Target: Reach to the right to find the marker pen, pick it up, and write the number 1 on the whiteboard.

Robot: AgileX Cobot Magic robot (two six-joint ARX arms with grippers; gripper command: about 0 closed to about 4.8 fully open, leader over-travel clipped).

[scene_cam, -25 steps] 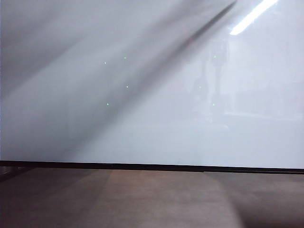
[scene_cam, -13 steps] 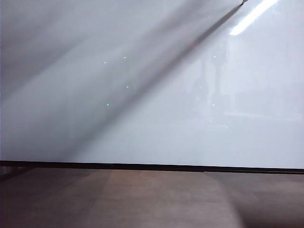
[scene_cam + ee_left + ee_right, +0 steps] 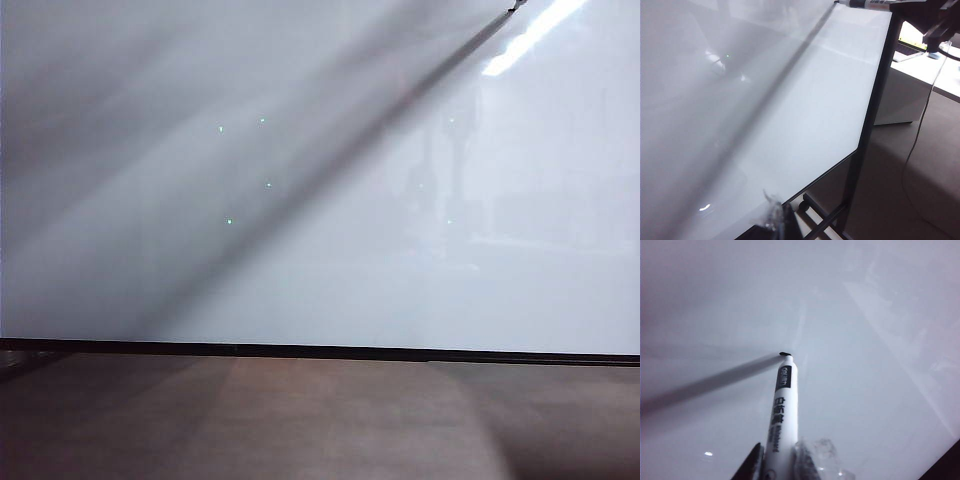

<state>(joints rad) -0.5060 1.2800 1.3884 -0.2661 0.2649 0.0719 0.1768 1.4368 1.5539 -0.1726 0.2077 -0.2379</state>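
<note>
The whiteboard (image 3: 300, 250) fills the exterior view, glossy and white, with a thin black lower edge. My right gripper (image 3: 782, 464) is shut on the marker pen (image 3: 782, 410), a white barrel with black print. Its black tip (image 3: 785, 354) is at the board's surface, trailing a long shadow. In the exterior view only the pen's tip (image 3: 515, 5) shows, at the top right edge. The left wrist view shows the marker pen (image 3: 865, 4) against the whiteboard (image 3: 790, 100), held by the right gripper (image 3: 912, 7). My left gripper (image 3: 780, 220) hangs near the board's lower edge. The number 1 is out of view.
The board stands on a black frame (image 3: 867, 125) with a caster (image 3: 804, 205) on a brown floor (image 3: 320, 420). Behind it is a white desk (image 3: 895, 95) with a laptop (image 3: 910, 42). A thin cable (image 3: 920, 130) hangs from the right arm.
The pen's tip has come into the exterior view at the top right edge, and its diagonal shadow on the board has shifted slightly.
</note>
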